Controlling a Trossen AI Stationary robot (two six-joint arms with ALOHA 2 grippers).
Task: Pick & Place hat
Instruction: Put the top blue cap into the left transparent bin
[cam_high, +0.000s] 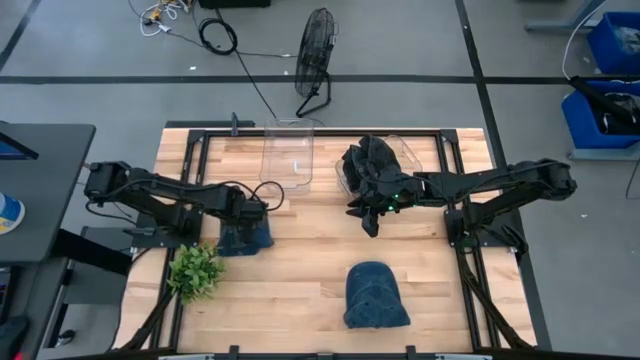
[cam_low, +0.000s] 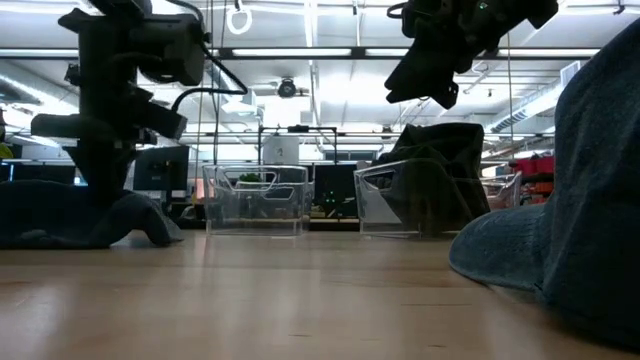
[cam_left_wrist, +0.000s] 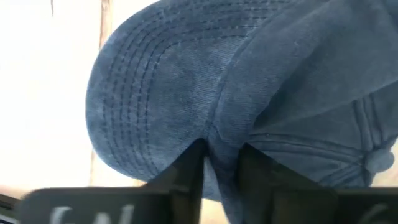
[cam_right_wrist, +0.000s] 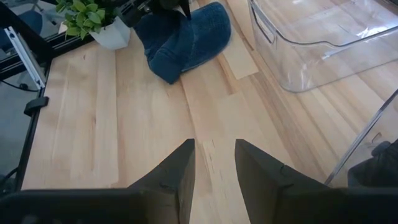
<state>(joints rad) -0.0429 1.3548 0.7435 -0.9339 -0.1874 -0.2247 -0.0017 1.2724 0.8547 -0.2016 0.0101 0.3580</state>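
A blue denim hat (cam_high: 245, 238) lies on the table's left part, and my left gripper (cam_high: 254, 214) is shut on it from above; the low view shows this hat (cam_low: 85, 222) on the wood under the left arm. A second blue hat (cam_high: 375, 295) lies near the table's near edge, touched by nothing. Dark hats (cam_high: 372, 160) are piled in the right clear bin (cam_high: 420, 160). My right gripper (cam_high: 369, 222) hangs open above bare wood in front of that bin, its fingers (cam_right_wrist: 180, 171) with nothing between them. My left gripper (cam_left_wrist: 219, 174) pinches a raised fold of the blue hat (cam_left_wrist: 217, 146) between its two fingers (cam_left_wrist: 186, 171), where the stitched brim meets the crown. The fingers come from above, pointing down. The hat rests on the table (cam_low: 130, 232).
An empty clear bin (cam_high: 288, 150) stands at the far middle of the table, beside the bin of dark hats. A small potted plant (cam_high: 195, 270) sits at the near left edge, close to the held hat. Bare wood (cam_high: 310, 250) lies between the two blue hats.
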